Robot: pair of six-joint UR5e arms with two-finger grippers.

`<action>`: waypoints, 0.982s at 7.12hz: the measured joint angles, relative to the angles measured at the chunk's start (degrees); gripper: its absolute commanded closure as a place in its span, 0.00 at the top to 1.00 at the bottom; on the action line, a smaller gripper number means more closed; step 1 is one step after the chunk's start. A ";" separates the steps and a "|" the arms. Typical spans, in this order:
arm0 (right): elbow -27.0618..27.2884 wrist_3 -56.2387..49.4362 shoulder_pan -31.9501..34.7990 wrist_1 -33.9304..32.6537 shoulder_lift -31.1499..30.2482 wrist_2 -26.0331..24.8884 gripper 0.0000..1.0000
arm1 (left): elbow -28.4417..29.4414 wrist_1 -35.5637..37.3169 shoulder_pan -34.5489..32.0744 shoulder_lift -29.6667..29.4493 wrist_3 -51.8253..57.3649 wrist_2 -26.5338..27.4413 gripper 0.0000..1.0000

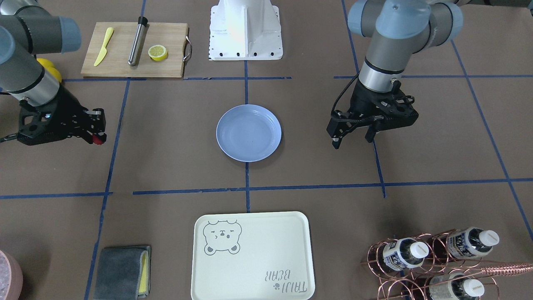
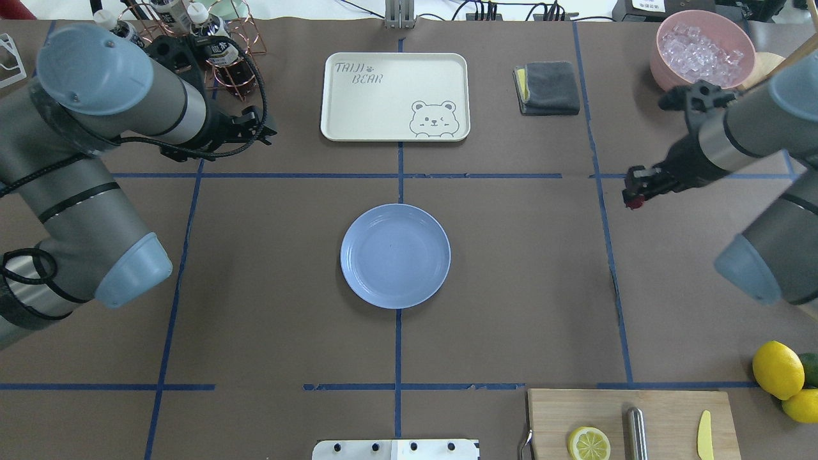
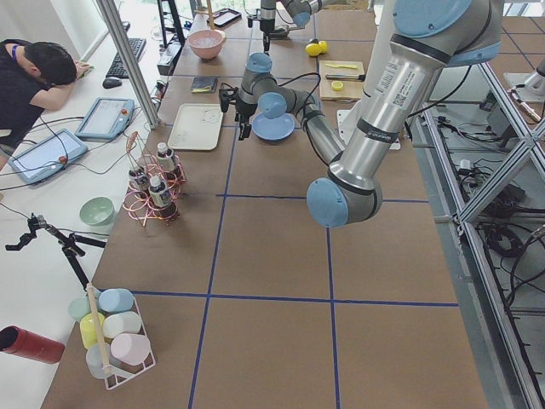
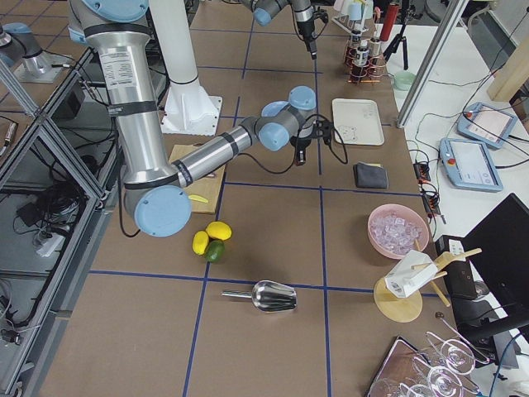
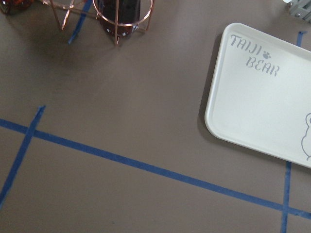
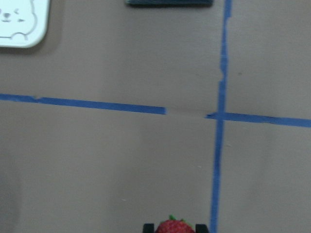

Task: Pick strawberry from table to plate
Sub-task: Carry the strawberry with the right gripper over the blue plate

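- So, the right gripper is clamped on the strawberry. The wrist view shows the berry pinched between the two tips, and it looks lifted clear of the table.
- I'd call this the carry step: the pick looks done, the drop isn't.
- The plate sits bare in the middle of the tape grid. It's well apart from the berry, which hangs out on the robot's right.
- Next move, my guess: swing the right arm inward over the blue line until the berry is above the plate, go low, then let go. The rim is shallow, so a high drop could bounce or roll it off.
- The left gripper hangs on the plate's other side, fingers spread and holding nothing. It's near the plate but not over it, so it shouldn't block anything.
- Surface is flat brown paper with blue tape lines.
- By the robot's base there's a board with a lemon half, and whole lemons just beside it.
- On the far side are a bear tray, a cloth, bottles in a wire rack and an ice bowl.
- Beyond the table, a person leans on a desk with tablets.
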 measured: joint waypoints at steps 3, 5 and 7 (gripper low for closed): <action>-3.89 10.81 -9.34 -8.00 15.46 -5.48 0.00 | 0.01 -0.09 -5.76 6.10 15.10 -0.25 1.00; -11.84 15.65 -15.94 -8.06 23.70 -12.39 0.00 | 0.14 -0.28 -10.30 9.34 25.38 -1.17 1.00; -18.84 18.14 -20.83 -4.53 27.84 -17.22 0.00 | 0.85 -0.31 -15.34 10.99 34.71 -1.91 1.00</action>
